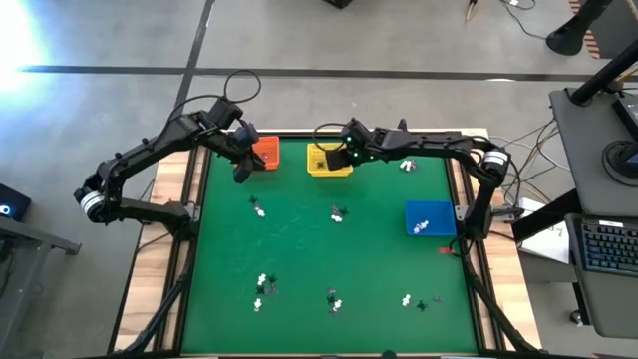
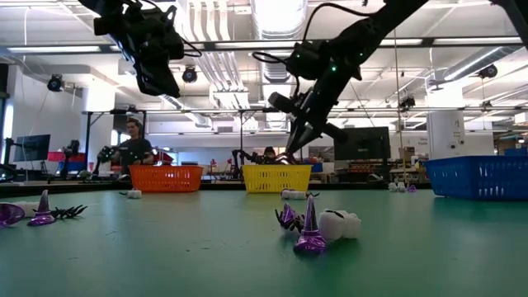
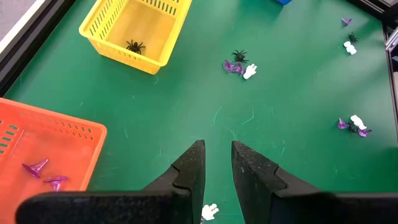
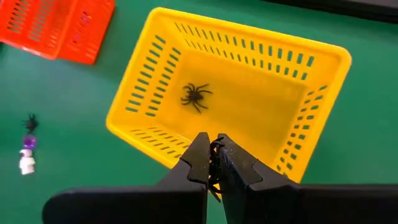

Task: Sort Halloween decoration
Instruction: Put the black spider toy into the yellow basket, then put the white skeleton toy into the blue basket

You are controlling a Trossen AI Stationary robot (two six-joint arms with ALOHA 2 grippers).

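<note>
Right end effector clamps a spider over the yellow basket; left end effector is apart — most trinkets remain.

Two dark jointed arms; silver elbow collars; tapered black fingers

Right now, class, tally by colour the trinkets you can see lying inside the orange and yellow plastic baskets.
Purple cone hats, orange slotted plastic basket: 2
Black plastic spider, yellow slotted plastic basket: 1
Total: 3
Not counted: another spider pinched in the right gripper.
</note>
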